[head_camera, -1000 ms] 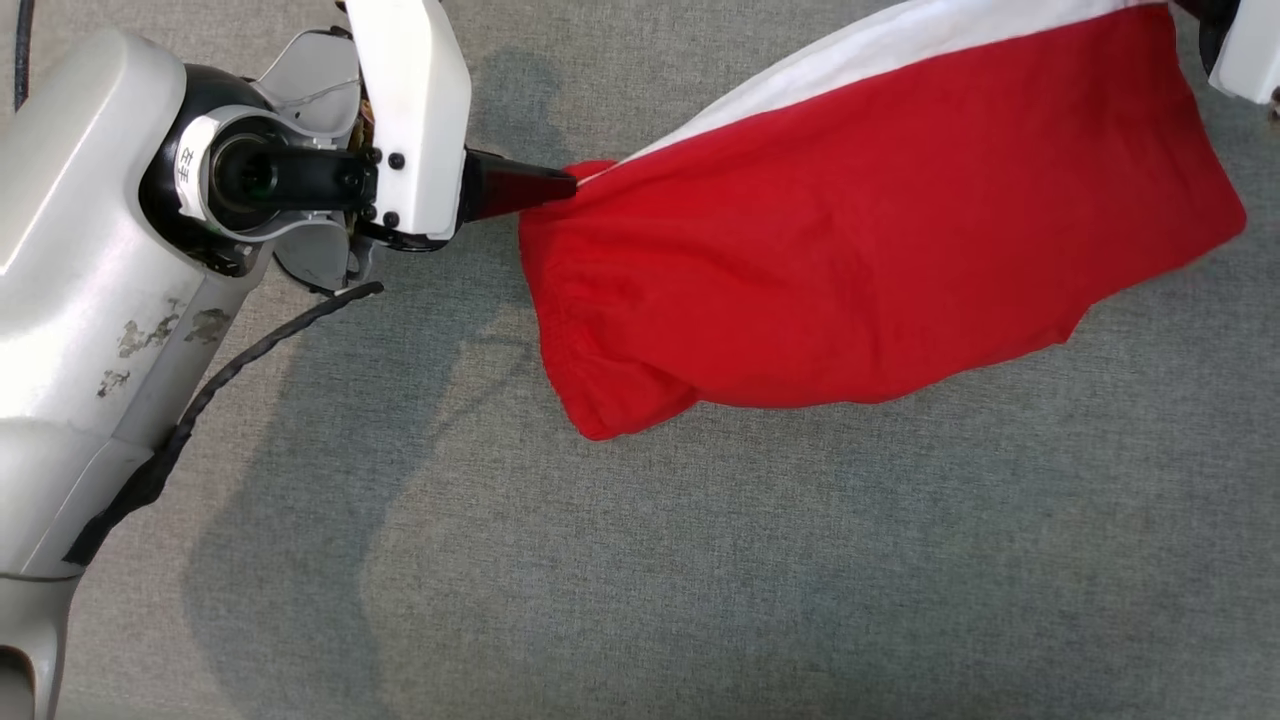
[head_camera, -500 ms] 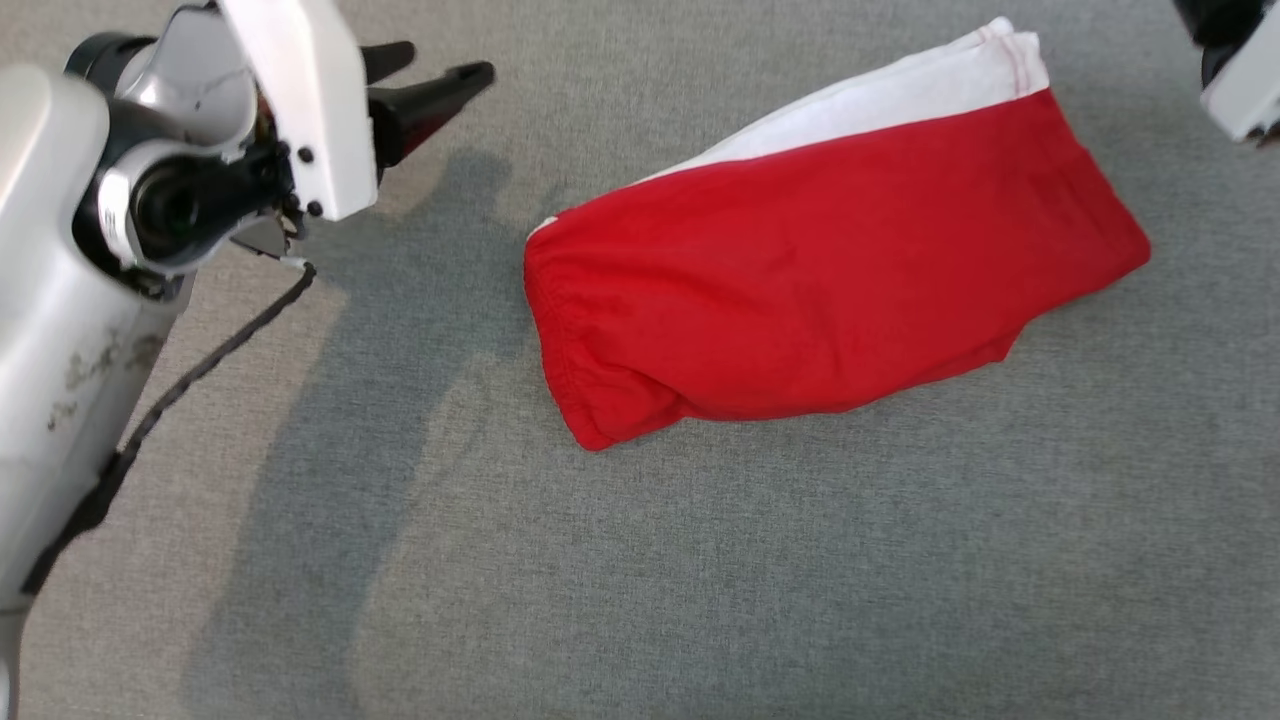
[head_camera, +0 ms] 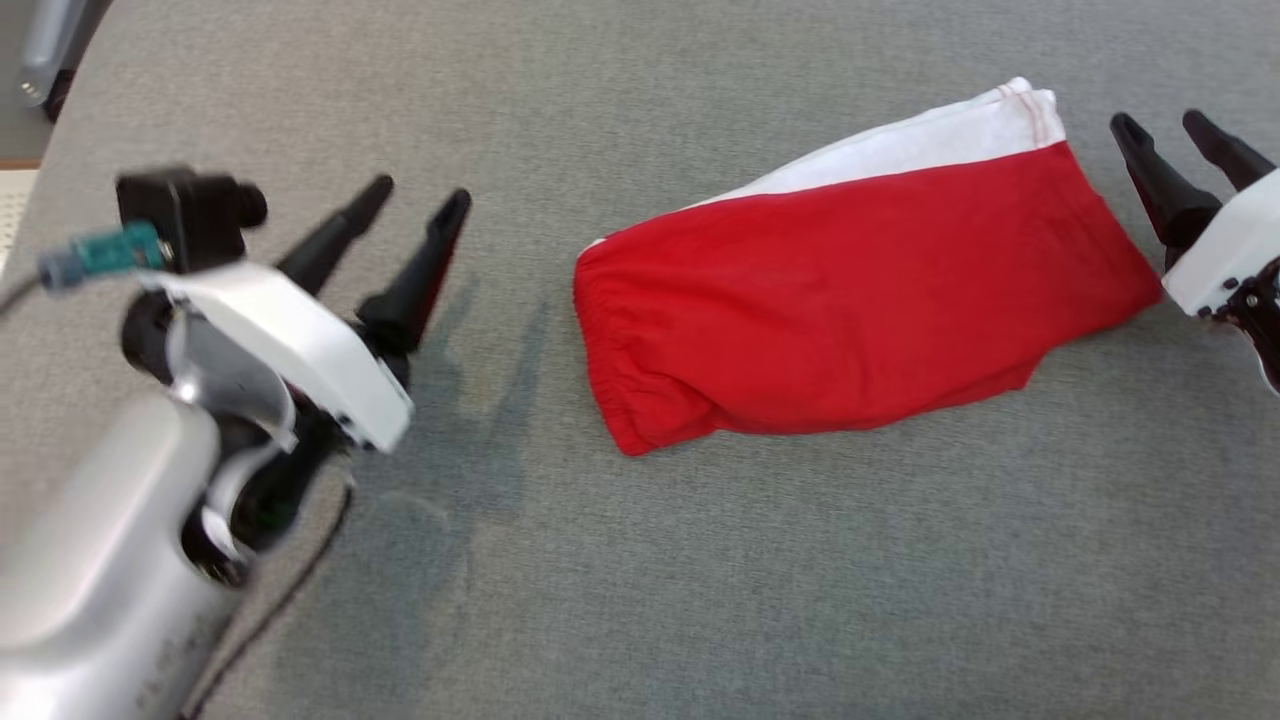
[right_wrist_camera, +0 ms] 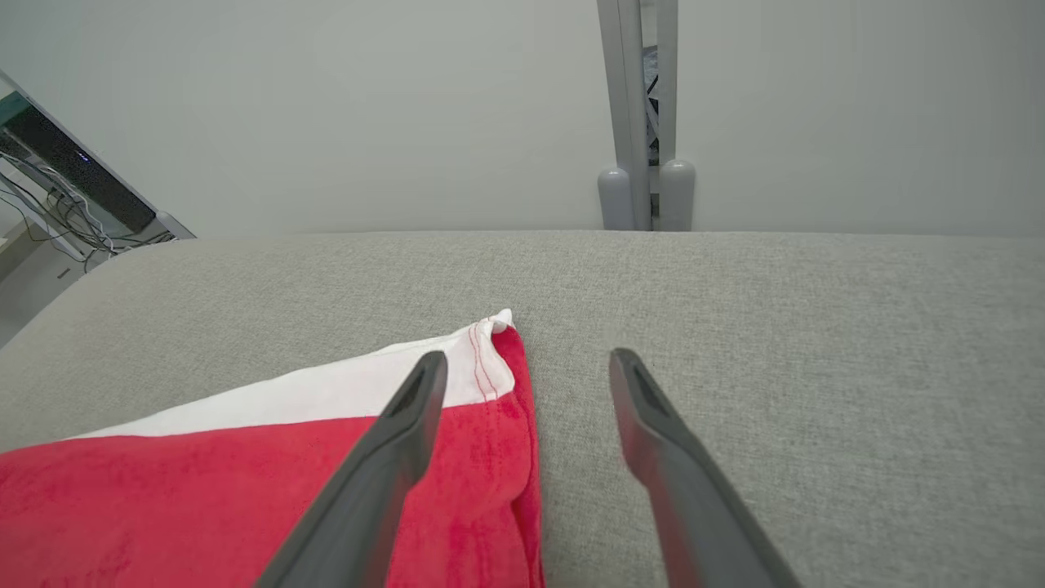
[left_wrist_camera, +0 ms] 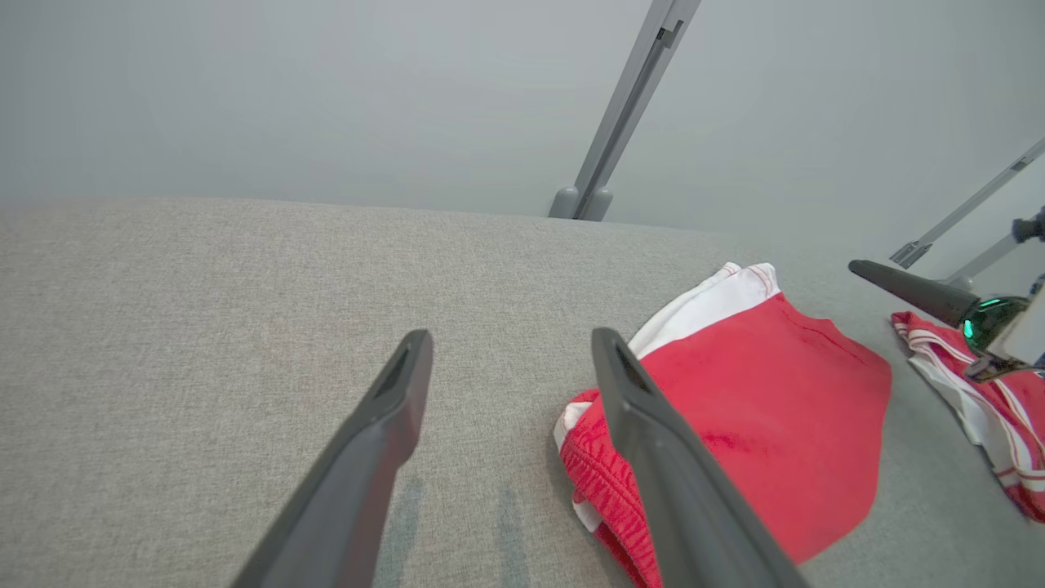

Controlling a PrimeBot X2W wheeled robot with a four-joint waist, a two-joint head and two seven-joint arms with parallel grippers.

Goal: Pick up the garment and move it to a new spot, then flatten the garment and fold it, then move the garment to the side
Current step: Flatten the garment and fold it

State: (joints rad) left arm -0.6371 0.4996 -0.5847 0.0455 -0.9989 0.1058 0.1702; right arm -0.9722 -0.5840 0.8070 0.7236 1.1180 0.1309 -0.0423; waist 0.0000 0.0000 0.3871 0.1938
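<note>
- Garment [head_camera: 850,290]: folded, red with a white band, lying flat on the grey fabric surface [head_camera: 700,600], right of centre in the head view.
- Long axis: runs from lower left to upper right in the head view. The gathered, elastic-looking end points toward my left side. The stitched hem end points toward my right and slightly away from me.
- The white band lies along the far long edge, and the red layer is on top.
- Left gripper [head_camera: 420,195]: fingers spread, nothing between them. It is raised and well apart from the garment's gathered end.
- Right gripper [head_camera: 1158,125]: fingers spread and empty, just beside the hem end, with grey surface visible between them and the cloth.
- Left wrist view: my left gripper [left_wrist_camera: 513,335] points across the bare surface, and the garment [left_wrist_camera: 759,408] lies to the right of its fingers. This view adds a crumpled red-and-white striped cloth [left_wrist_camera: 980,384] past the garment, one finger of the right gripper [left_wrist_camera: 898,290] above it, and a slanted grey post [left_wrist_camera: 620,114].
- Right wrist view: my right gripper [right_wrist_camera: 531,357] points past the hem corner of the garment [right_wrist_camera: 245,490]. Its left finger crosses in front of the red and white seam, and I cannot tell whether it touches.
- This view also adds twin upright posts [right_wrist_camera: 645,106] and loose cables [right_wrist_camera: 65,212] at the far left.
</note>
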